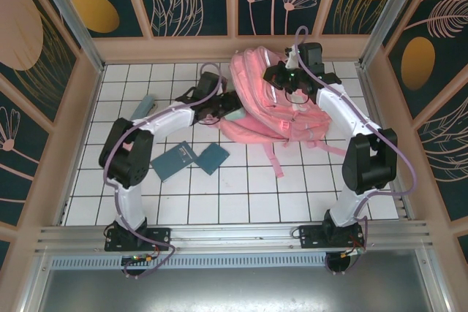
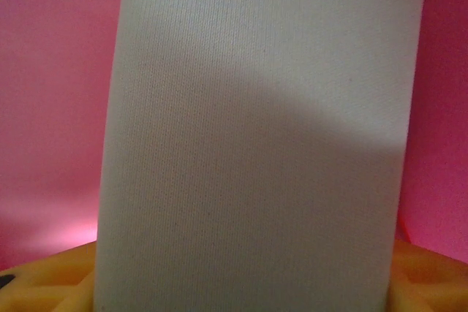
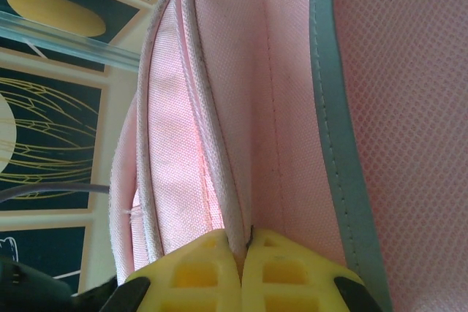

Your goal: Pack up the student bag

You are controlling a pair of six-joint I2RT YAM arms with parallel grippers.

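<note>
Midway through, by the look of it. Finds the student bag (image 1: 270, 107) slumped at the far edge of the table (image 1: 241, 195), right of middle, with its mouth turned toward the left arm. Pinches the bag's corded rim with the right gripper (image 3: 243, 253), yellow jaws pressed fully together on the seam, apparently to prop the opening.

Reaches into that mouth with the left gripper (image 1: 227, 112), jaws about half apart and seemingly clamped across a pale case (image 2: 256, 151). Hard to confirm contact, since the case hides the inner faces of the fingers (image 2: 44, 283). Counts as nearly packed, judging by the pink lining on both sides of it in the left wrist view.

Leaves for later two dark teal booklets (image 1: 175, 160) (image 1: 213, 157), flat and just beside each other left of the table's middle. Leaves also a grey-blue slab (image 1: 142, 105) near the far left corner, well apart from the bag.

Soft, floppy stuff for the bag: tight pink weave, raised stitch lines, round piping, a smooth grey-green band, honeycomb mesh beyond it. Fine knit on the off-white, straight-sided case. Thin, matte covers on the booklets. Moulded yellow plastic with square recesses on the fingers.
</note>
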